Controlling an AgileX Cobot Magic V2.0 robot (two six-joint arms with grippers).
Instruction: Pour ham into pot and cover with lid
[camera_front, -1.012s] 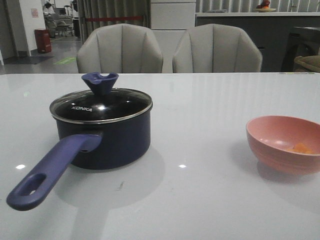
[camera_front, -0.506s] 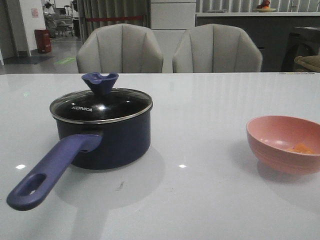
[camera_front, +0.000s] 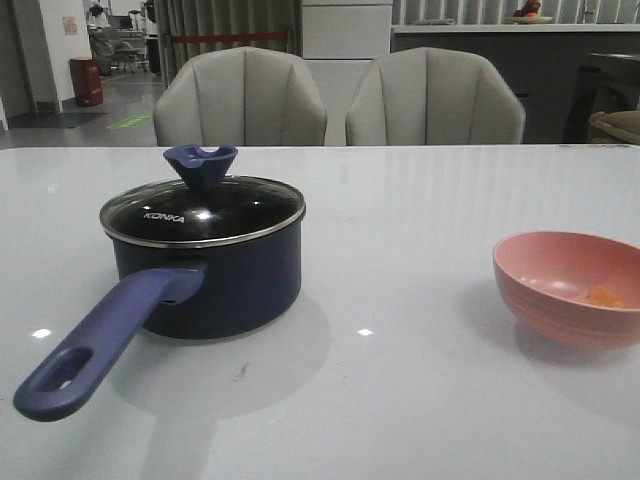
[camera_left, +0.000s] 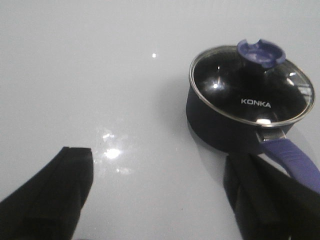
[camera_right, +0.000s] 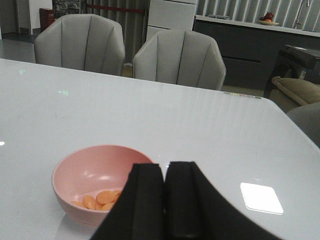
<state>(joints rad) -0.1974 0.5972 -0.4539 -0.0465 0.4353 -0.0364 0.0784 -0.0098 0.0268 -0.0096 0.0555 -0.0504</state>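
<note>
Glass lid (camera_front: 203, 212) seated on pot (camera_front: 210, 285)

My left claw (camera_left: 159, 195) shows as two matte black fingers (camera_left: 55, 195), broad and wedge-shaped, with flat blunt ends and squared edges; the other finger has a stepped ridge along its inner face. My right claw (camera_right: 165, 200) has the same plain black fingers (camera_right: 142, 200), narrow at the squared tips and flaring wider toward the base. No markings, screws or cables show on either.
</note>
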